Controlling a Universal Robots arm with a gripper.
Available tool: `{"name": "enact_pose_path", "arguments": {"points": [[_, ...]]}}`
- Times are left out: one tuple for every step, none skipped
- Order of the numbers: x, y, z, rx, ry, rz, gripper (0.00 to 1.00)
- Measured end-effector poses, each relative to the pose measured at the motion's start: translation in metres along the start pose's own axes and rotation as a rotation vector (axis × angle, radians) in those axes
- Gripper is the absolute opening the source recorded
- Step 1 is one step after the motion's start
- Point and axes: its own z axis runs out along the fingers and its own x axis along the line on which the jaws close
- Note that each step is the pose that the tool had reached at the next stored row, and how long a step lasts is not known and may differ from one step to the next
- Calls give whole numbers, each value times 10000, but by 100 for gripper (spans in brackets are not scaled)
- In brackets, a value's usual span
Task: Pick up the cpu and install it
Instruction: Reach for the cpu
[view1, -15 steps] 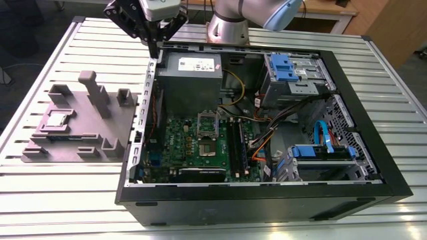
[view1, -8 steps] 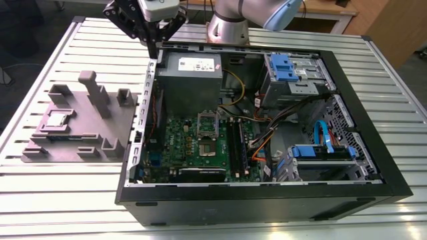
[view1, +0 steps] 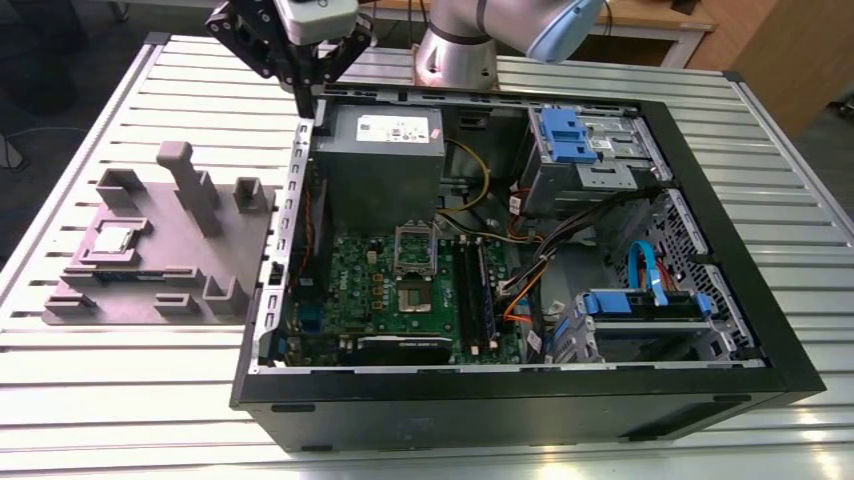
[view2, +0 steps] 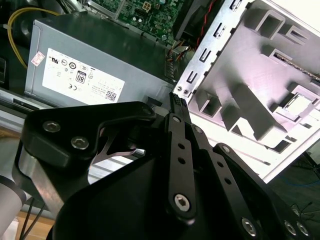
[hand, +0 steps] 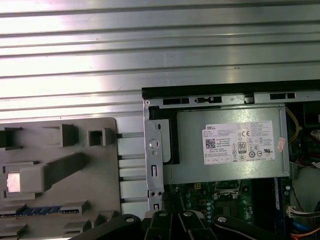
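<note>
Square, silvery cpu (view1: 114, 238) lies flat in the matte grey holder (view1: 240, 255), mid-left; black gripper (view1: 310, 98) closed, empty, upper left.

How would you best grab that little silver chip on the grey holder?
Probably by two opposite edges of the cpu, from straight above. It lies flat, metal top up, in a recess of the grey fixture, whose taller posts stand close by, so a sideways approach looks blocked.
</note>
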Motion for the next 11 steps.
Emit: {"name": "enact_pose_path", "arguments": {"points": [[2, 0, 0, 0, 0, 1, 10], [5, 0, 0, 0, 0, 1, 10], [8, -1, 0, 0, 0, 1, 10], [11, -1, 1, 1, 0, 1, 10], [14, -1, 1, 0, 1, 0, 10], [16, -1, 1, 1, 1, 0, 10], [19, -2, 1, 1, 1, 0, 10], [20, -2, 1, 0, 0, 0, 10], [22, -2, 1, 1, 1, 0, 10], [23, -2, 1, 1, 1, 0, 10], [24, -2, 1, 1, 1, 0, 10]]}}
